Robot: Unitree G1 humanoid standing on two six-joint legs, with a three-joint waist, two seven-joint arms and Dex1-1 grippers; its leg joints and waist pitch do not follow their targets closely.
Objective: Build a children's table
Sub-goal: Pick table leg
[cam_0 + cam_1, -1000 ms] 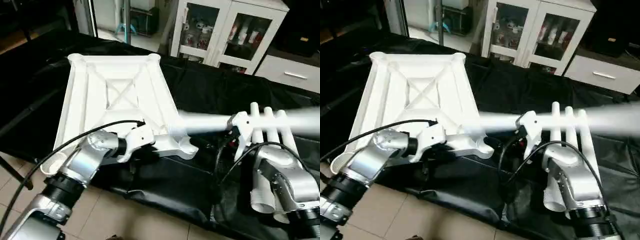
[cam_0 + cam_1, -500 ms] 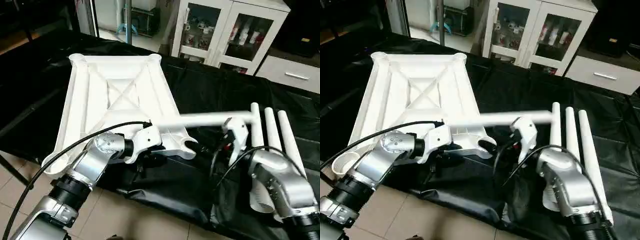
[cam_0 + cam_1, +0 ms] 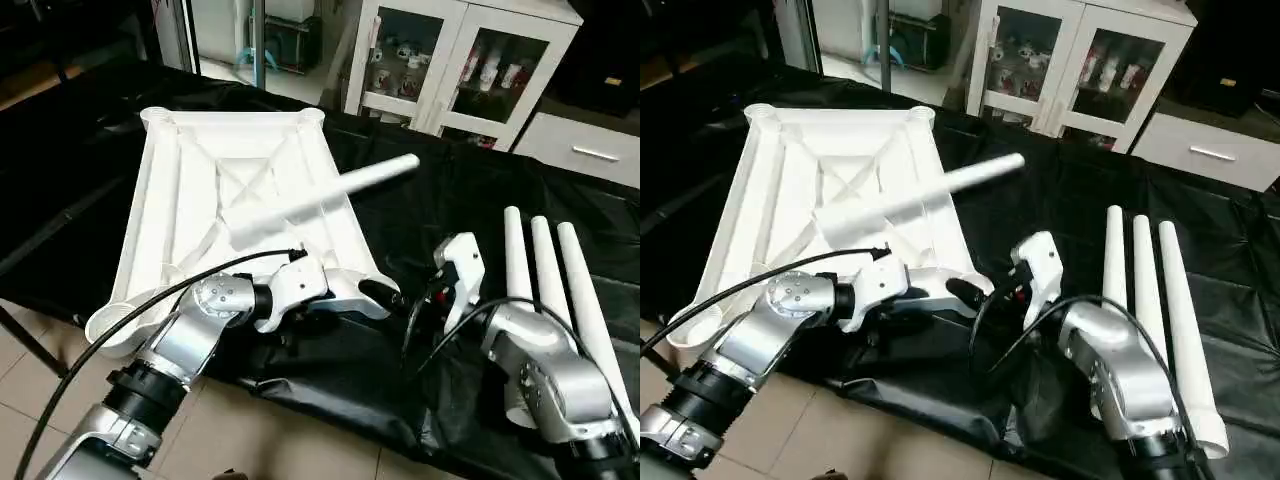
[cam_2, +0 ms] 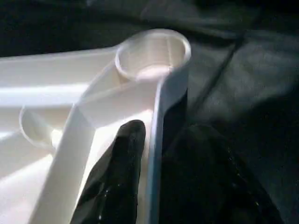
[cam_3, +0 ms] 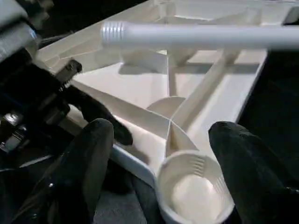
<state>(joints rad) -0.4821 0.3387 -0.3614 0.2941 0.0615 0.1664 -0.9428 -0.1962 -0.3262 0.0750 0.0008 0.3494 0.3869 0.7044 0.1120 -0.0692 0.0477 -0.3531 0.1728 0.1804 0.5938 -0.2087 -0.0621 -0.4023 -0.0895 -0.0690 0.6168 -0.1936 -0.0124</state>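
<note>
The white tabletop (image 3: 180,200) lies underside up on the black-covered worktable (image 3: 440,190). One white leg (image 3: 330,190) rests slanted across its ribs. Three more legs (image 3: 545,270) lie side by side at the right. My left gripper (image 3: 372,293) sits at the tabletop's near right corner, one jaw on each side of the rim wall, just behind the round corner socket (image 4: 152,49), and it looks slightly open. My right gripper (image 3: 450,275) hovers a little right of that corner. Its two fingers (image 5: 93,154) stand wide apart and open, with nothing between them and the socket (image 5: 189,191) below.
The worktable's front edge drops to a tiled floor (image 3: 300,430) right under my arms. A white glass-door cabinet (image 3: 460,60) and a drawer unit (image 3: 590,145) stand behind the table. Black cables loop off both wrists.
The leg that stretched out sideways at my right gripper has swung over and now lies on the tabletop. My right gripper has moved slightly left. The left jaws have widened at the rim.
</note>
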